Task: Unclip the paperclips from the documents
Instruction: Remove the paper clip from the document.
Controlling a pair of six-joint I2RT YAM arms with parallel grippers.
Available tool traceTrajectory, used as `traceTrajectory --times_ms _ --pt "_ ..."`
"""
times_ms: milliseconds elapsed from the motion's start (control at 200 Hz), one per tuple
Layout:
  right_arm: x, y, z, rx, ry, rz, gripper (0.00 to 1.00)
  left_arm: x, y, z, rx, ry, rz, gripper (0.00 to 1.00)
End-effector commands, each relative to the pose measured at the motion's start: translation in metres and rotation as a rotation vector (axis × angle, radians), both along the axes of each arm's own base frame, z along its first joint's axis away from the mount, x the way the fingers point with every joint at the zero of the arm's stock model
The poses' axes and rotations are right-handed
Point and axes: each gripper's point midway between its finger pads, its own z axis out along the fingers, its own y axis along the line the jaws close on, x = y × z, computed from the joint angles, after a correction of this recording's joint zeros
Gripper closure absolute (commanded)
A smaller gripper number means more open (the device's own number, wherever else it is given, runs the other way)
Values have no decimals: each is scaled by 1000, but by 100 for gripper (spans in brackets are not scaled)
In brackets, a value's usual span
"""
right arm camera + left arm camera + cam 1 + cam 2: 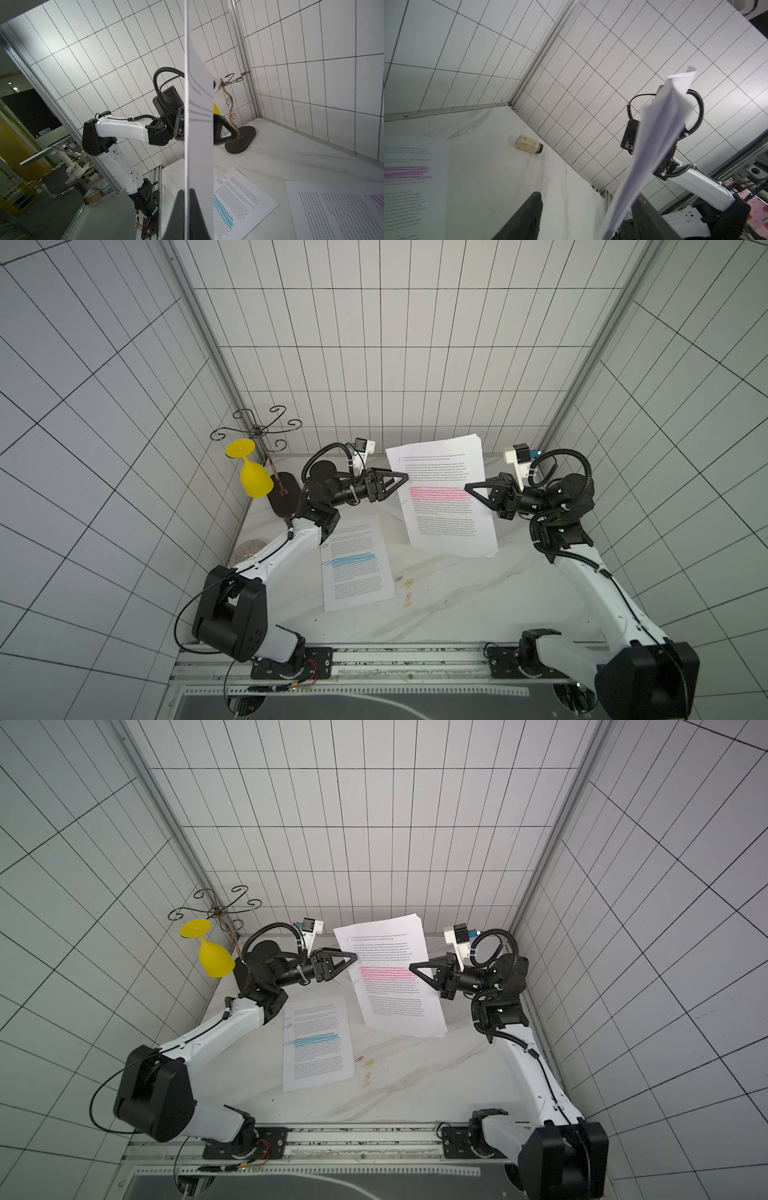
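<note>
While right gripper [468, 488] jaws alone pinch the raised pink-banded document [449, 514], left gripper [405, 476] jaws stand spread; pages may slip loose.

We see white tiled walls [374, 323] with dark grid lines on three sides, joined by aluminium corner posts [195, 315]. Below both sets of jaws lies a white marble-veined tabletop [457, 605]. Behind the jaws of the left gripper [406, 476], toward the corner, stands a dark scrolled-wire stand [257, 432] on an oval base. A yellow plastic goblet [251, 479] hangs foot-up from it.
</note>
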Motion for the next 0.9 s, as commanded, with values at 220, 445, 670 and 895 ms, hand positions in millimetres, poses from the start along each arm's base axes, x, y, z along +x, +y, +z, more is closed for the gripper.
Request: traceTrajectory --times_ms 220,445,670,895 --pt "-1 5 16 18 -59 29 100 -38 -18 3 -23 -3 -184 46" --pt "11 0 26 30 -97 -47 100 -33 -12 -26 6 72 -148 72" --pt "21 -4 18 28 -39 -99 100 -30 -8 -40 20 113 -138 80" --pt "29 -7 14 25 -10 -135 100 -33 -9 -53 42 155 -155 84"
